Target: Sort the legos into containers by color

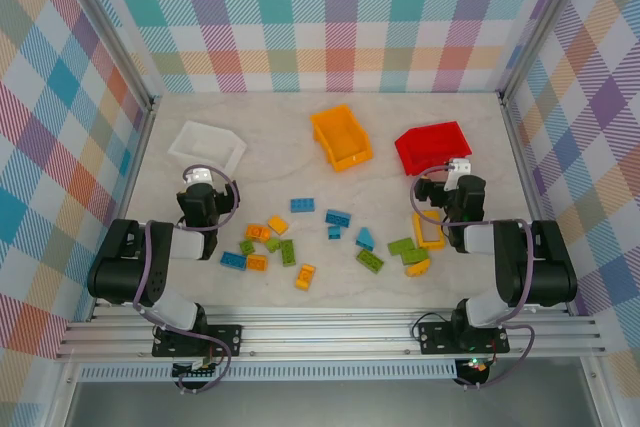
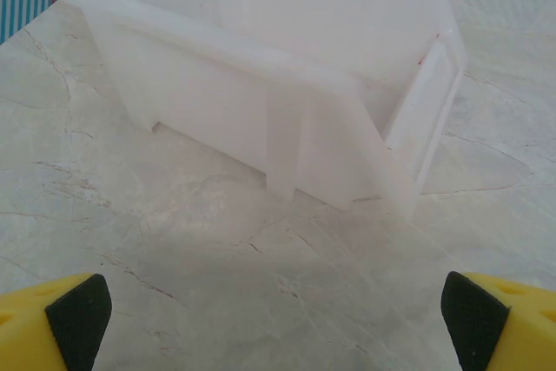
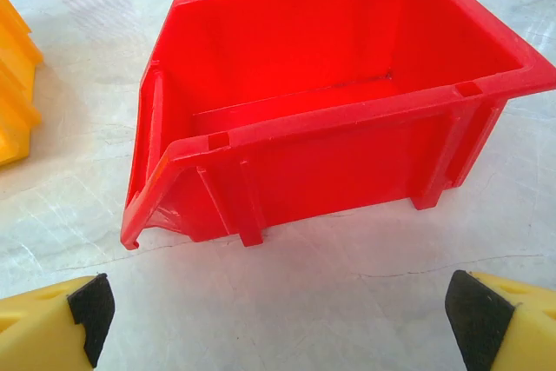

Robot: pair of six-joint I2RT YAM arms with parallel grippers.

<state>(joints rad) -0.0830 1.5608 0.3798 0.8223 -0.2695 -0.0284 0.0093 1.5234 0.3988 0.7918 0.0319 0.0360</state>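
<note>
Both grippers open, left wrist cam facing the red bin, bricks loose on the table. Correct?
One slip: the left gripper faces the white bin, not a red one, as the left wrist view shows. The red bin sits before the right gripper. The rest holds: both grippers open, bricks loose on the table.

No readable text, labels, brands or numbers on any bin, brick, wall or table
</note>
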